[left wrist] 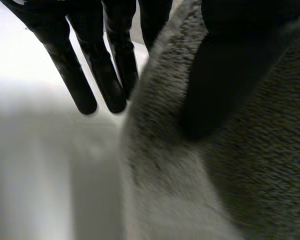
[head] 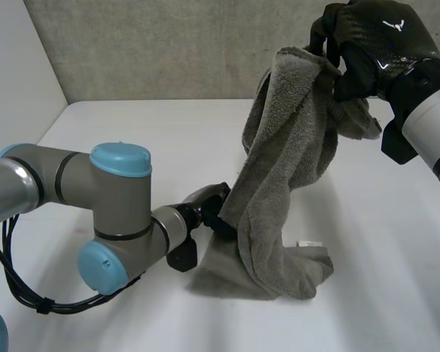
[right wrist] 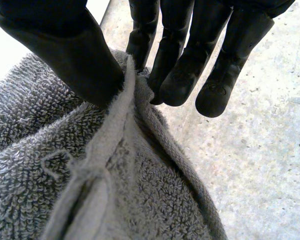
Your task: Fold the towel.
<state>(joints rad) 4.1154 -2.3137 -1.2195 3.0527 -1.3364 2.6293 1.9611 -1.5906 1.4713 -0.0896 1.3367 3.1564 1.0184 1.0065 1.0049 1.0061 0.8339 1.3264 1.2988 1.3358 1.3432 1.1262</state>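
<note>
- Head view: the right hand (head: pixel 367 51) holds one end of the grey towel (head: pixel 286 183) high above the white table (head: pixel 396 279), probably so that the cloth hangs out and a fold can be laid. The towel's long axis runs steeply from that hand down to the table, where its lower end lies bunched. The left hand (head: pixel 209 209) sits low at the towel's near side edge, likely to steady or spread it.
- Left wrist view: the thumb (left wrist: pixel 225 75) lies on the towel's face while the straight fingers (left wrist: pixel 85 75) reach past its edge. I judge the cloth not to be nipped between them.
- Right wrist view: thumb and fingers are clamped together on the towel's hem (right wrist: pixel 115 150), which points up into the grip. The rest hangs away below.
</note>
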